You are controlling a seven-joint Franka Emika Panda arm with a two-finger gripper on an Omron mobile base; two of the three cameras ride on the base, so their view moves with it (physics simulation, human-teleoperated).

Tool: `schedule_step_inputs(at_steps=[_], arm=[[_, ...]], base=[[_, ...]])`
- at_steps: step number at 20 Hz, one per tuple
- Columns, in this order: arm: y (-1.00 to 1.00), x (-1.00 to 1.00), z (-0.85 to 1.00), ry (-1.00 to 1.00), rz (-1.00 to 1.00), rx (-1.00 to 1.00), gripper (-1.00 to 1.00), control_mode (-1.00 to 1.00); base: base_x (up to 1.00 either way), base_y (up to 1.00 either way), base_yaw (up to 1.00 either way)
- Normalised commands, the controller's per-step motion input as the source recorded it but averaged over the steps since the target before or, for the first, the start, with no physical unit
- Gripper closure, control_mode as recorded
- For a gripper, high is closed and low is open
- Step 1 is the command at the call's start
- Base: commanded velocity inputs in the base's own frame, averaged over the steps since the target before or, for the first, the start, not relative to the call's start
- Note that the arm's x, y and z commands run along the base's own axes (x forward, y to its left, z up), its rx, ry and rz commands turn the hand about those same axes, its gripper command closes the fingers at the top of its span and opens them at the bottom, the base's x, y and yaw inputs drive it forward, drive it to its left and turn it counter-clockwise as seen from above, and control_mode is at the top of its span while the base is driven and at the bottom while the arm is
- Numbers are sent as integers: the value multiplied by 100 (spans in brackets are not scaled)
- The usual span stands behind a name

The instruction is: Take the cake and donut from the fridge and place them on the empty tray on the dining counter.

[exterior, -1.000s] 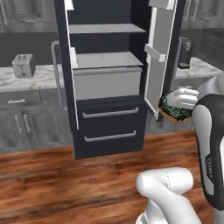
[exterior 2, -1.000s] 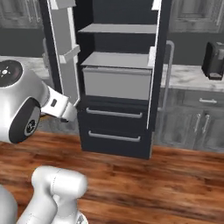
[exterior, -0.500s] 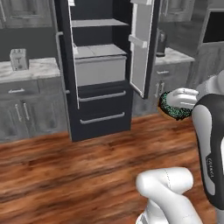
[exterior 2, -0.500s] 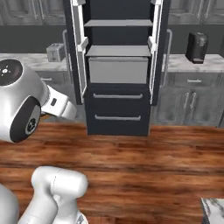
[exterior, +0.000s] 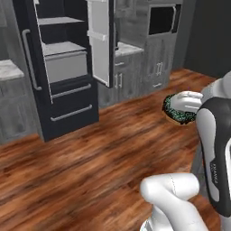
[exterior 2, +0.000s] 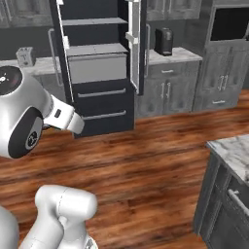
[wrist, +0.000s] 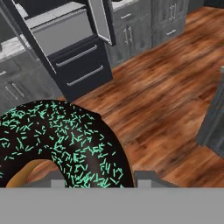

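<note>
1. Wooden kitchen floor (exterior: pixel 90 158) stretches below the raised arm.
2. Gripper (exterior: pixel 182 104) is clamped on the donut (wrist: pixel 65 144), carrying it above the floor.
3. At 11 o'clock stands the fridge (exterior: pixel 58 67), doors open.
4. At 3 o'clock, the dining counter (exterior 2: pixel 233 153) corner shows.

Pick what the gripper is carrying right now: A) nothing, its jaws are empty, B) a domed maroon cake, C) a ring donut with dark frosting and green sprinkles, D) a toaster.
C: in the hand view the donut with dark frosting and green sprinkles sits right at the gripper, and the left base view shows the same donut held beside the arm, away from the open fridge.
</note>
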Motion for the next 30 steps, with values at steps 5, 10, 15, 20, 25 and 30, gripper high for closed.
schedule_step_inputs(at_steps=[5,10,15,20,25,30], arm=[[0,0,0,0,0,0,100,100],[0,0,0,0,0,0,100,100],[0,0,0,0,0,0,100,100],[0,0,0,0,0,0,100,100],[0,0,0,0,0,0,100,100],[0,0,0,0,0,0,100,100]], base=[[-100,-30,-53],[-58,-95,-40],[-55,-100,-16],[-85,-100,-26],[-27,-67,-65],[0,-37,-89]])
